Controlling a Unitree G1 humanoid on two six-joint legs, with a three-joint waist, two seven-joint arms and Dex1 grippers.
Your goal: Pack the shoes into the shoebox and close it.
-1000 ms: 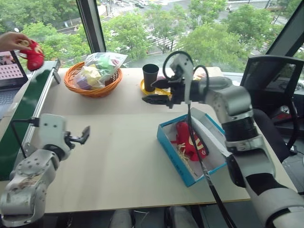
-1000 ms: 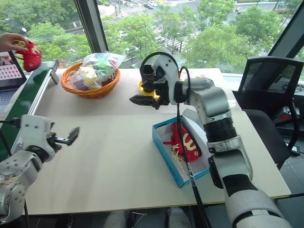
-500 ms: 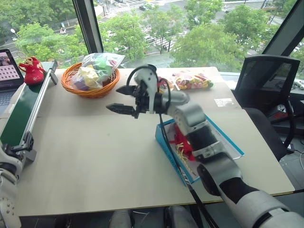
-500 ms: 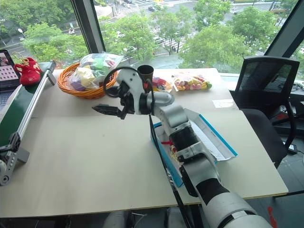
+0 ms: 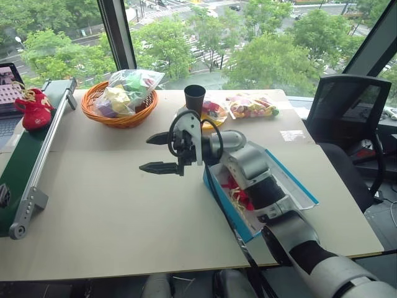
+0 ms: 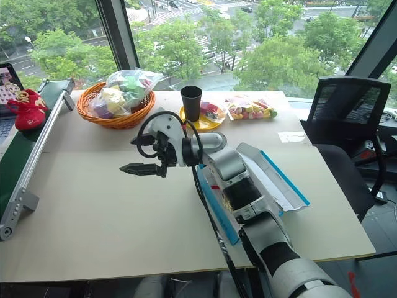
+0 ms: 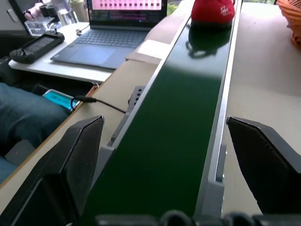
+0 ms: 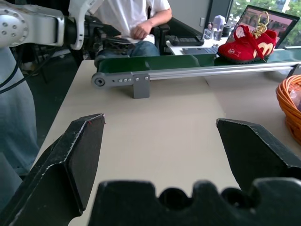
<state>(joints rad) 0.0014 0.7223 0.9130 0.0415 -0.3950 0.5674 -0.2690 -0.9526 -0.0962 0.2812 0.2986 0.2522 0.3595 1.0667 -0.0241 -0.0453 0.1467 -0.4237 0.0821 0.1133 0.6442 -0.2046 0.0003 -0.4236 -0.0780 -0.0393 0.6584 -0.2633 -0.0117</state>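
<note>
One red shoe point(image 5: 34, 107) sits on the green conveyor belt point(image 5: 25, 155) at the table's far left. My left gripper point(image 7: 162, 122) hangs open over the belt's near part, with that shoe point(image 7: 212, 9) well ahead of it. A second red shoe point(image 5: 237, 188) lies in the open blue shoebox point(image 5: 224, 205), partly hidden by my right arm. The shoebox lid point(image 6: 273, 180) stands tilted open on the box's right side. My right gripper point(image 5: 146, 154) is open and empty above the middle of the table, pointing left toward the belt.
A wicker basket point(image 5: 121, 102) of bagged items stands at the back. Beside it are a black cup point(image 5: 195, 99) on a yellow plate and bagged snacks point(image 5: 248, 105). A laptop point(image 7: 122, 28) and a seated person point(image 8: 136, 14) are beyond the belt. An office chair point(image 5: 347, 105) stands right.
A hand set the red shoe on the belt and withdrew. My right gripper swung left from above the shoebox and sank. My left arm moved out leftward, leaving the head views.
</note>
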